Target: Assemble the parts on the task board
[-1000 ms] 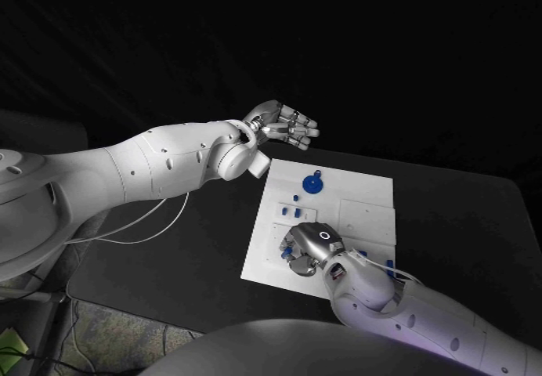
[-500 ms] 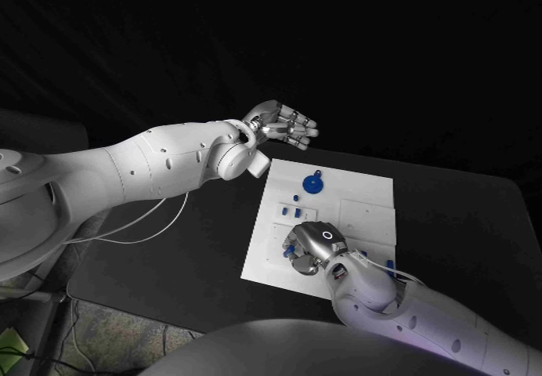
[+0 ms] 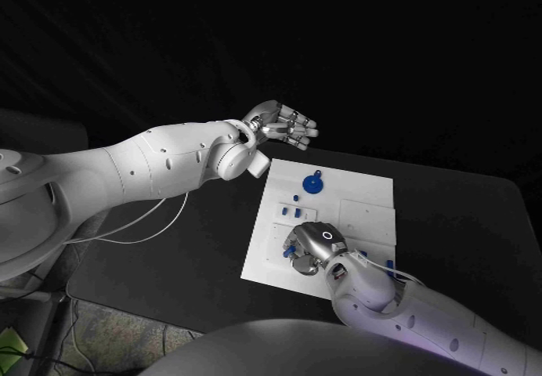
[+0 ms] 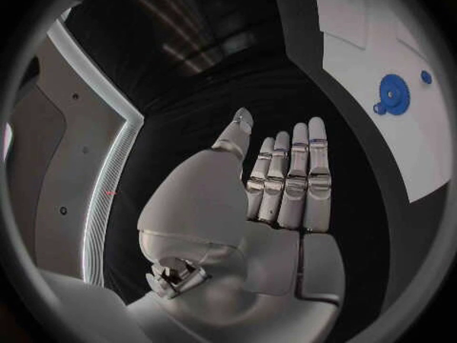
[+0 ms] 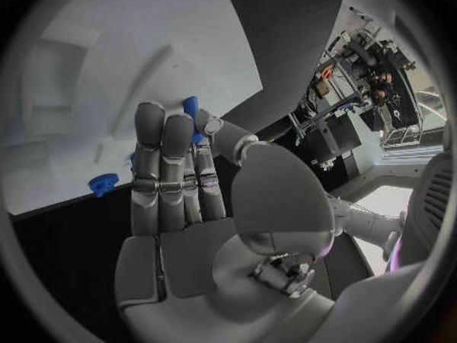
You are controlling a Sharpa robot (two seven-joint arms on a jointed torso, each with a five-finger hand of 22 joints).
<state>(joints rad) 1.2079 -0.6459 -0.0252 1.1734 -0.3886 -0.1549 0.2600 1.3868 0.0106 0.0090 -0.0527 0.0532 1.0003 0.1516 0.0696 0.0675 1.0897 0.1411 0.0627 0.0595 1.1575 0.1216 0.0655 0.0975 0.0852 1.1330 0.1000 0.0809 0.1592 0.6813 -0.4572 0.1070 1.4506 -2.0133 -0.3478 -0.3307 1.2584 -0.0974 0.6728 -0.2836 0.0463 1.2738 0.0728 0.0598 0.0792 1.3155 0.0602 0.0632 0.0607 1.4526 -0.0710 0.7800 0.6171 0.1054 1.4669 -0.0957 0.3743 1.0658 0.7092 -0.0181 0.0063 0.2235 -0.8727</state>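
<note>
The left hand (image 3: pixel 285 125) hangs in the air beyond the far edge of the board (image 3: pixel 362 192), its fingers (image 4: pixel 290 179) straight, close together and holding nothing, so it looks parked and out of the work. Just past that hand, on the board's far part, lies a round blue gear (image 3: pixel 312 185) with a smaller blue part beside it; nearer the robot two small blue parts (image 3: pixel 291 211) stand in a pale block. Further right, the right hand (image 3: pixel 312 247) is down on the board's near left part, fingers bent over a small blue part (image 5: pixel 191 108) that shows between thumb and fingertips. It appears to be pinching this piece, though whether the part is already lifted or still seated I cannot tell. Another blue part (image 5: pixel 103 183) lies at the board's edge beside that hand's fingers. The step in hand looks like picking up or seating one small piece. The next move would call for a firm pinch, a short lift, and careful lining-up over its socket, as the piece is small and could slip or tip. The table (image 3: pixel 452 211) under the board is black and matt, and the room behind it is dark.
</note>
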